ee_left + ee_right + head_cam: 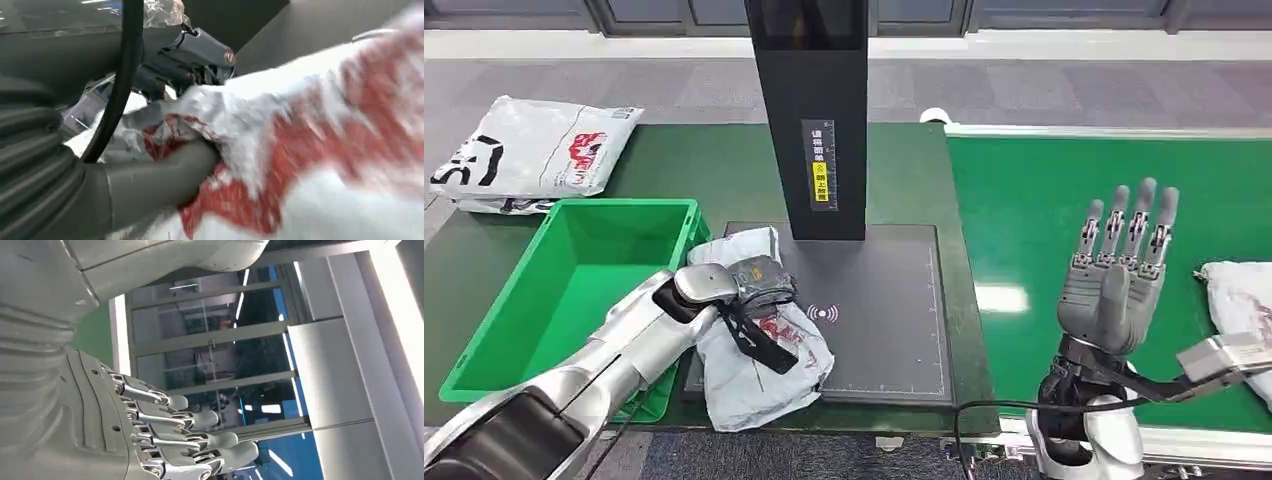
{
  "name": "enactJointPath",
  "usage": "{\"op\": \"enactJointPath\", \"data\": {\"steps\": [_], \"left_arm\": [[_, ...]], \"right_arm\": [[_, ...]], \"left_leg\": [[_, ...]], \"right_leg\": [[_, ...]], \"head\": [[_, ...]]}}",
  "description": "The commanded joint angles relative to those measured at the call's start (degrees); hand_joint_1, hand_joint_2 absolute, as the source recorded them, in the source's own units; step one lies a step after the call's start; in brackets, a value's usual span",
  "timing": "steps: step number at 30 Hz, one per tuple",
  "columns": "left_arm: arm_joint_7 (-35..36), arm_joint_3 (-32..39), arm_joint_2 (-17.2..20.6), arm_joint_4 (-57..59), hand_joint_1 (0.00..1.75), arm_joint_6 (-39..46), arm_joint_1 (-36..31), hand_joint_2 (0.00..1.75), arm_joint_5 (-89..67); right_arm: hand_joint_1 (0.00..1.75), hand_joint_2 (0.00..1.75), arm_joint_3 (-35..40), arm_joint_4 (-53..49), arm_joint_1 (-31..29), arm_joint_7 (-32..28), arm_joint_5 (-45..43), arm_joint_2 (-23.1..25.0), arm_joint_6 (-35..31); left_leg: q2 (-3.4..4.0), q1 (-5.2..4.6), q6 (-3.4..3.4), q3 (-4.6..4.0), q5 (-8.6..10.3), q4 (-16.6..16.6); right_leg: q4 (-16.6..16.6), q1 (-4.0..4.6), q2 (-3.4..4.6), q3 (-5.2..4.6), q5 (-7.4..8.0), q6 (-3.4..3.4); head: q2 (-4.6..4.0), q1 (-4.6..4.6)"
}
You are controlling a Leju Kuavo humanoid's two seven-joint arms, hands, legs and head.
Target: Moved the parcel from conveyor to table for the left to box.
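Left hand [749,285] clamps the white parcel [764,375], fingers [200,55] curled over its crumpled top and thumb dug in underneath; it lies on the counter's [674,160] dark pad [894,320] beside the green bin [574,280]. Right hand [1119,270] stands upright over the conveyor [1044,220], fingers spread, empty.

The parcel [759,345], a crumpled white-grey poly bag with red print, lies on the dark mat [884,320] just beside the green box [574,285], gripped by the left hand [744,290]. Another white parcel [1239,300] lies on the conveyor [1024,210].
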Motion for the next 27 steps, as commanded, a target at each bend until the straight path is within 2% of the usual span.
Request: {"op": "enactJointPath", "data": {"steps": [1, 6, 7, 8, 9, 10, 11, 12, 13, 15, 17, 20, 22, 24, 27], "left_arm": [[-1.8, -6.68, 1.31, 6.26, 1.75, -3.53, 1.54, 1.75, 2.2], [-7.95, -10.44, 0.84, 5.34, 1.75, -10.74, -2.82, 1.75, 9.45], [-8.78, -11.84, 1.1, 4.47, 1.75, -12.2, -3.16, 1.75, 11.96], [-9.69, -12.76, 1.35, 3.76, 1.75, -13.71, -3.45, 1.75, 13.8], [-10.46, -13.92, 1.8, 2.57, 1.75, -14.93, -3.64, 1.75, 15.71], [-11.23, -14.96, 2.41, 0.73, 1.75, -16.52, -3.8, 1.75, 18.14], [-11.34, -16.74, 3.54, -2.07, 1.75, -18.09, -3.9, 1.75, 21.1], [-10.46, -17.88, 4.31, -4.35, 1.75, -18.53, -3.89, 1.75, 23.81], [-8.22, -16.95, 4.71, -7.39, 1.75, -13.98, -3.36, 1.75, 26.65], [-5.26, -15.9, 6.1, -14.01, 1.75, -12.72, -2.73, 1.75, 34.48], [-4.08, -13.63, 8.79, -21.42, 1.75, -12.22, -1.32, 1.75, 41.68], [-4.2, -2.65, 12.48, -37.18, 1.75, -7.62, 5.48, 1.75, 52.9], [-4.71, 5.08, 11.65, -44.29, 1.75, -5.44, 10.13, 1.75, 57.06], [-6.7, 15.14, 7.72, -51.05, 1.75, -4.16, 15.35, 1.75, 63.53], [-6.57, 17.18, 6.84, -52.94, 1.75, -4.25, 16.44, 1.75, 64.36]], "right_arm": [[0.0, 1.75, -4.27, 3.39, -0.44, 0.0, -0.58, -0.44, 0.42], [0.0, 1.75, -4.11, 3.19, -0.28, -0.66, -2.23, -1.83, 1.04], [0.0, 1.75, -3.96, 3.09, -0.41, -0.63, -2.49, -2.04, 1.02], [0.0, 1.75, -3.83, 2.94, -0.47, -0.55, -2.66, -2.26, 1.03], [0.0, 1.75, -3.74, 2.76, -0.46, -0.46, -2.86, -2.36, 1.02], [0.0, 1.75, -3.59, 2.29, -0.22, -0.36, -3.11, -2.67, 1.1], [0.0, 1.75, -3.3, 1.77, 0.24, -0.26, -3.4, -3.23, 1.04], [0.0, 1.75, -3.15, 1.1, 0.94, -0.29, -3.69, -3.67, 0.86], [0.0, 1.75, -3.3, 0.29, 2.12, -0.57, -4.07, -3.85, 0.56], [0.0, 1.75, -3.77, -2.13, 4.65, -0.74, -4.56, -4.03, -0.04], [0.0, 1.75, -4.33, -3.28, 5.72, -0.41, -5.08, -3.97, -0.36], [0.0, 1.75, -6.39, -5.24, 7.34, 1.96, -5.36, -2.89, -1.1], [0.0, 1.75, -7.69, -5.7, 7.99, 3.59, -5.35, -2.2, -1.38], [0.0, 1.75, -9.14, -6.11, 8.8, 4.9, -5.51, -1.16, -1.48], [0.0, 1.75, -9.38, -6.08, 8.86, 5.26, -5.43, -0.89, -1.24]], "left_leg": [[0.13, 0.05, 0.01, -0.3, 0.26, -0.26], [-0.09, 0.11, -0.03, -0.75, 0.31, -0.26], [-0.04, 0.06, -0.04, -0.49, 0.11, -0.11], [-0.05, 0.05, -0.03, -0.66, 0.23, -0.2], [-0.08, 0.05, -0.04, -0.4, 0.03, -0.06], [-0.07, 0.05, -0.02, -0.46, 0.15, -0.16], [-0.08, 0.03, -0.06, 0.11, 0.03, -0.09], [-0.06, 0.03, -0.07, 0.05, 0.13, -0.15], [-0.15, 0.08, -0.06, 0.01, 0.15, -0.17], [-0.18, 0.08, -0.07, 0.07, 0.12, -0.14], [-0.2, 0.03, -0.09, 0.02, 0.06, -0.05], [-0.17, 0.08, -0.08, -0.41, 0.16, -0.12], [-0.08, 0.09, -0.06, -0.56, 0.15, -0.17], [-0.06, 0.05, -0.04, -0.53, 0.05, -0.12], [-0.07, -0.03, -0.08, -0.62, 0.01, 0.0]], "right_leg": [[-0.3, 0.06, 0.2, -0.34, 0.33, -0.04], [-0.31, 0.13, -0.02, -0.51, 0.33, -0.11], [-0.13, 0.07, 0.0, -0.32, 0.12, -0.1], [-0.2, 0.07, 0.0, -0.49, 0.24, -0.1], [-0.06, 0.06, -0.05, -0.22, 0.02, -0.09], [-0.18, 0.07, -0.02, -0.36, 0.14, -0.09], [-0.08, 0.04, -0.05, -0.17, 0.0, -0.1], [-0.15, 0.05, -0.02, -0.25, 0.09, -0.09], [-0.22, 0.09, -0.09, -0.23, 0.1, -0.08], [-0.2, 0.09, -0.12, -0.16, 0.06, -0.08], [-0.08, 0.05, -0.15, -0.24, -0.02, -0.09], [-0.2, 0.11, -0.05, -0.64, 0.13, -0.1], [-0.28, 0.13, 0.06, -0.81, 0.16, -0.09], [-0.19, 0.08, 0.06, -0.8, 0.04, -0.07], [-0.02, 0.01, -0.02, -0.93, -0.03, -0.06]], "head": [[0.0, -0.02], [0.0, 0.0], [0.0, -0.02], [0.0, -0.02], [0.0, 0.0], [0.0, 0.0], [0.0, 0.0], [0.0, -0.02], [0.0, 0.0], [0.0, 0.0], [0.0, 0.0], [0.0, 0.0], [0.0, 0.0], [0.0, 0.0], [0.0, 0.0]]}}
